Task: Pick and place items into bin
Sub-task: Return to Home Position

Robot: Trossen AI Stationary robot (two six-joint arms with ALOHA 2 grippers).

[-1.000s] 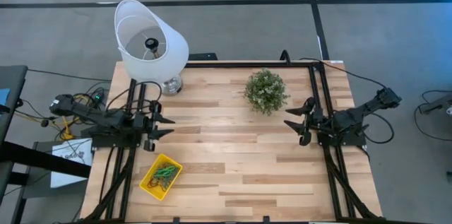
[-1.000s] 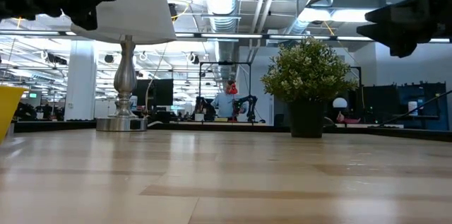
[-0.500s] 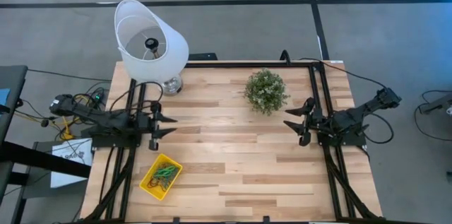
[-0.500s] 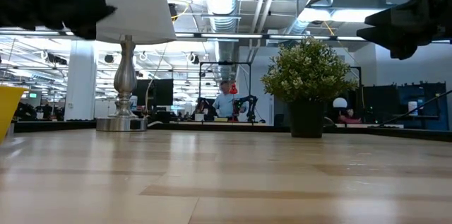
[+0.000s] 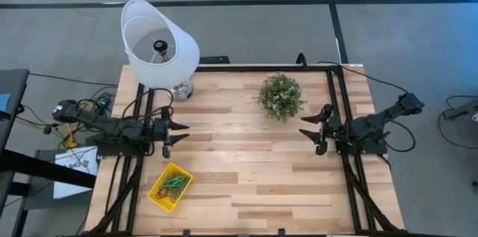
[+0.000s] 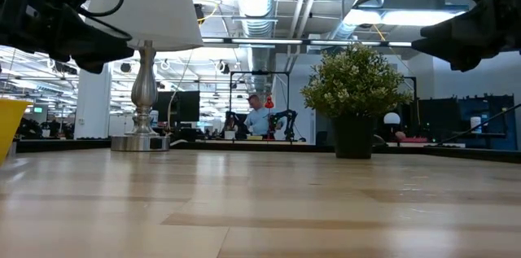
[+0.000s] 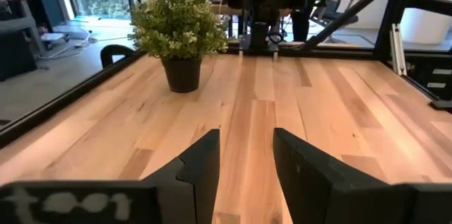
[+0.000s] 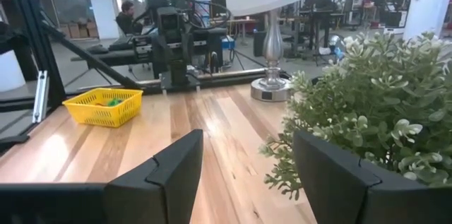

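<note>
1. At the left edge of the table [image 5: 246, 181] you see the left gripper [image 5: 179, 132]. It hangs above the wood and points toward the middle. In the left wrist view its two fingers [image 7: 201, 171] stand apart, and there is nothing between them.
2. The bin [image 5: 181, 171] sits on the table near the front left corner, just in front of the left gripper and not touching it. It is turned like a diamond.
3. The items [image 5: 175, 182] lie inside the bin as a small heap. Mostly green loops show; other colours you cannot tell with certainty. You see no loops on the bare wood.
4. The lamp [image 5: 159, 42] stands at the back left corner, with its white shade tilted.
5. The plant [image 5: 281, 96] stands upright near the back edge, right of the middle.
6. The right gripper [image 5: 310, 127] hangs at the right side, near the plant and well apart from the bin. Its fingers [image 8: 176, 164] are about half open and hold nothing.
</note>
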